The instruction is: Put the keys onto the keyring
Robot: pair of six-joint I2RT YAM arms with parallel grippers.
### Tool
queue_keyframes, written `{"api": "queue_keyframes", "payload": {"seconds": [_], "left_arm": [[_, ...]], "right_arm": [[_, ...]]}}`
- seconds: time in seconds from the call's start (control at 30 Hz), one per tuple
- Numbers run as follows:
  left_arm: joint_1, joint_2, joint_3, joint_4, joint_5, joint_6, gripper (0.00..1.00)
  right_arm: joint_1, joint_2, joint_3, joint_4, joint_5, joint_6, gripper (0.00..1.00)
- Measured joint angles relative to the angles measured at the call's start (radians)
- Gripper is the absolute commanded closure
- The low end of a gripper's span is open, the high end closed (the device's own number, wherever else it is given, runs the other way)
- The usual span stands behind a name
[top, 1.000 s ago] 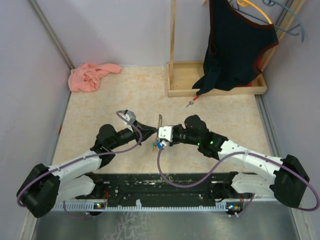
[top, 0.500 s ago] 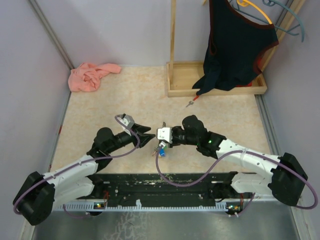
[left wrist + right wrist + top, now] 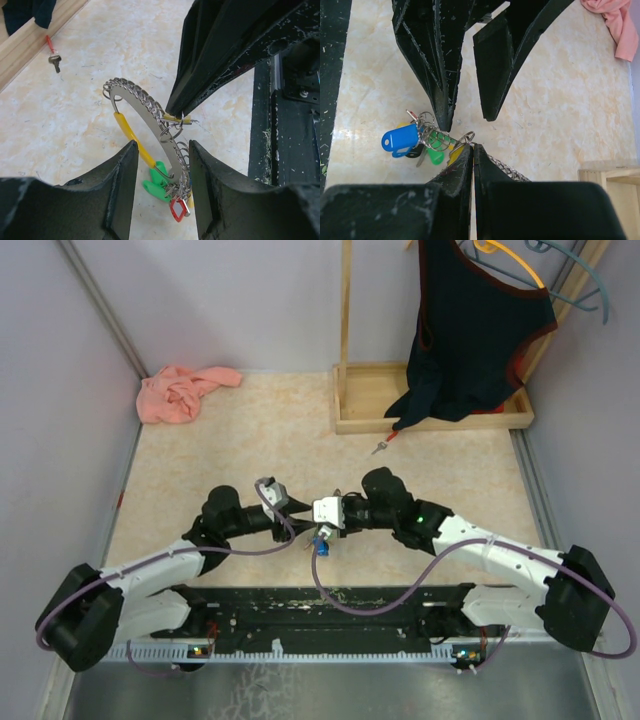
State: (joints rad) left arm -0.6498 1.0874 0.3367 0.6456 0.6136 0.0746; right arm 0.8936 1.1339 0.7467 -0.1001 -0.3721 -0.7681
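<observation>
Left end effector (image 3: 162, 150): parted, fingers either side of the keyring (image 3: 149, 111), apart from it.
Right end effector (image 3: 473, 146): pinched closed on the keyring, holding it above the table (image 3: 200, 455).
Blue-capped key (image 3: 400, 139): hanging among the ring's tags.
Red-capped key (image 3: 52, 50): flat on the table beside the wooden tray (image 3: 430, 425).

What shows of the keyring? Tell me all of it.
The keyring is a flat grey metal crescent edged with small wire loops. It carries yellow, green and red tags and a blue plastic piece. It hangs tilted, pinched in the shut right tool. The open left tool straddles it; contact there is unclear.
</observation>
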Motion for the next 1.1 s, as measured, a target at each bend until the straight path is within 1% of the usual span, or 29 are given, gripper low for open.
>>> {"api": "queue_keyframes", "payload": {"seconds": [0.23, 0.43, 0.57, 0.63, 0.7, 0.73, 0.93, 1.1], "left_arm": [[0.016, 0.04, 0.046, -0.04, 0.101, 0.076, 0.54], [0.02, 0.092, 0.074, -0.06, 0.184, 0.103, 0.6], [0.023, 0.098, 0.075, -0.067, 0.213, 0.107, 0.74], [0.024, 0.098, 0.075, -0.068, 0.221, 0.106, 0.84], [0.024, 0.098, 0.075, -0.068, 0.224, 0.106, 0.97], [0.024, 0.098, 0.075, -0.068, 0.224, 0.106, 1.0], [0.024, 0.097, 0.075, -0.068, 0.214, 0.08, 1.0], [0.024, 0.073, 0.074, -0.061, 0.164, 0.017, 1.0]], "right_arm": [[0.0, 0.0, 0.022, -0.035, -0.015, -0.015, 1.0], [0.0, 0.0, 0.022, -0.046, -0.021, -0.017, 1.0], [0.0, 0.0, 0.022, -0.051, -0.023, -0.017, 1.0], [0.0, 0.0, 0.022, -0.054, -0.023, -0.017, 1.0], [0.0, 0.0, 0.022, -0.058, -0.024, -0.017, 1.0], [0.0, 0.0, 0.022, -0.061, -0.025, -0.017, 1.0], [0.0, 0.0, 0.022, -0.067, -0.026, -0.017, 1.0], [0.0, -0.008, 0.022, -0.064, -0.015, -0.017, 1.0]]}}
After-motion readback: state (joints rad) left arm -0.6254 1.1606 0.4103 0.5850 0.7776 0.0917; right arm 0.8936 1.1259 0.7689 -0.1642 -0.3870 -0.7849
